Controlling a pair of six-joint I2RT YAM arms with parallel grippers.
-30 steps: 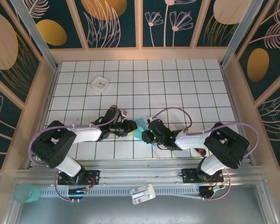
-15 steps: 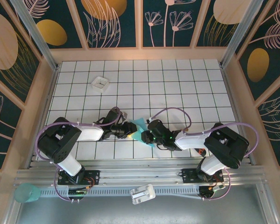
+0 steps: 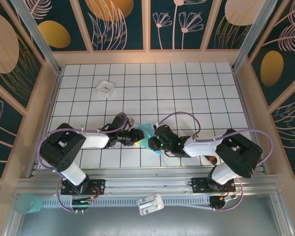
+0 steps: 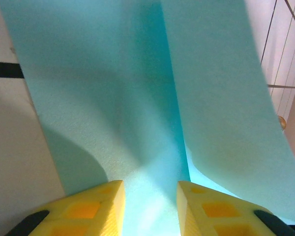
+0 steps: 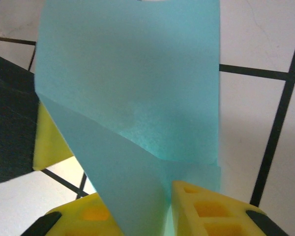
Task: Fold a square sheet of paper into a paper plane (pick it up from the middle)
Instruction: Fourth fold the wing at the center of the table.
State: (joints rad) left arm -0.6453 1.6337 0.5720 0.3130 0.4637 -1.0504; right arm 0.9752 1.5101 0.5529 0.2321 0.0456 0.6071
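The turquoise square sheet of paper [image 3: 147, 132] lies partly folded at the table's front centre, between the two grippers. My left gripper [image 3: 139, 137] comes at it from the left. In the left wrist view its yellow jaws [image 4: 150, 199] stand apart over the paper [image 4: 108, 78], which has a raised flap at the right. My right gripper [image 3: 152, 142] comes in from the right. In the right wrist view a fold of the paper [image 5: 128, 73] runs down between its jaws [image 5: 155, 204], which are still partly open. No finished paper plane is in view.
A small white square tray [image 3: 106, 87] sits at the back left. A red-and-black tool [image 3: 212, 160] lies beside the right arm's base. A teal cup [image 3: 29, 202] and a white block [image 3: 150, 204] rest on the front rail. Wooden walls enclose the gridded table [image 3: 187, 93].
The left arm's elbow has swung forward and its gripper has edged right. The right gripper has crept left, so the two now sit closer together on the paper.
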